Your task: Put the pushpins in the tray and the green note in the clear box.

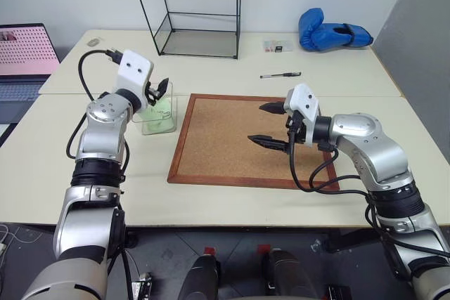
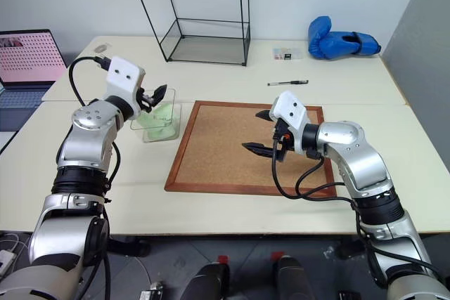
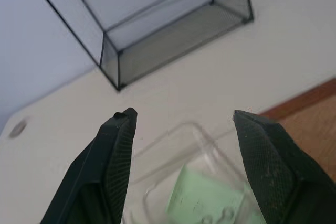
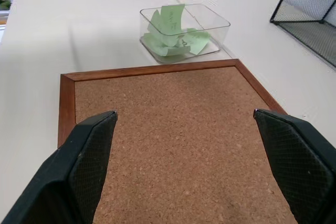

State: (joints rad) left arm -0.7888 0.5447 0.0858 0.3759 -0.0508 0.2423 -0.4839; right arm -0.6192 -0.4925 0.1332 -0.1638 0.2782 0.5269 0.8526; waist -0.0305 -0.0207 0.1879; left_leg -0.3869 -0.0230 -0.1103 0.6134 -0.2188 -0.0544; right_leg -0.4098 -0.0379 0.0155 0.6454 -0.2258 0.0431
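Green note [image 4: 170, 20] slips, pale and thin with faint dark marks too small to read, lie crumpled inside the clear box [image 4: 215, 24], a glossy squarish plastic tub directly under the left gripper [image 3: 181, 124], whose textured black fingers stand apart and empty. Over the grainy corkboard [image 4: 173, 145] in its red-brown wooden frame, the right gripper [image 1: 271, 124] hangs wide apart, holding nothing.
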